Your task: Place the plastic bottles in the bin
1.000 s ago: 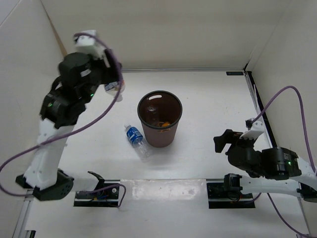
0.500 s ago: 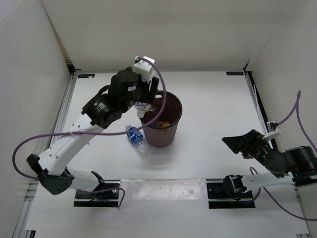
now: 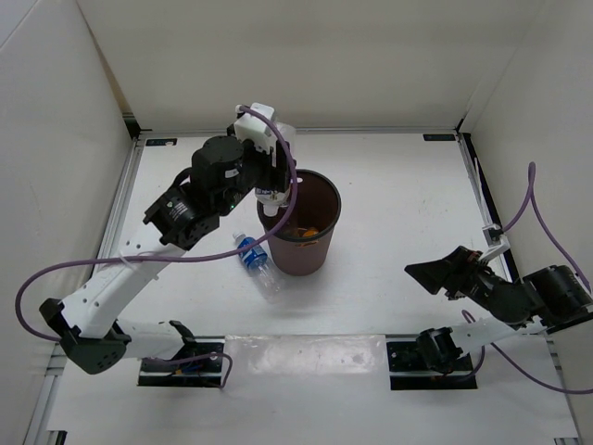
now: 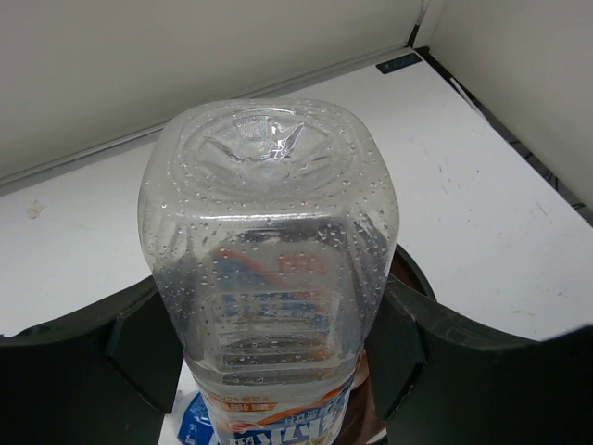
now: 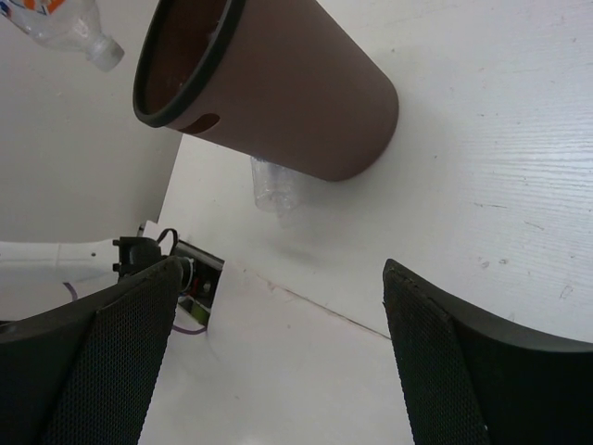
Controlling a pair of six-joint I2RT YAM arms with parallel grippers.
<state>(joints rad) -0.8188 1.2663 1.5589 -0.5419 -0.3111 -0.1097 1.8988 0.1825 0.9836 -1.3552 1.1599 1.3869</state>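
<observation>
One maroon bin, one white-red-label bottle, one blue-label bottle, one orange bottle.

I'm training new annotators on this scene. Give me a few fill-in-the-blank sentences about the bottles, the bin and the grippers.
1. The left gripper is shut on a clear bottle above the bin, while the right gripper is ____.
2. The bottle lying beside the bin has a ____ label.
3. The small thing showing inside the bin is ____ in colour.
Missing words: open, blue, orange.
</observation>
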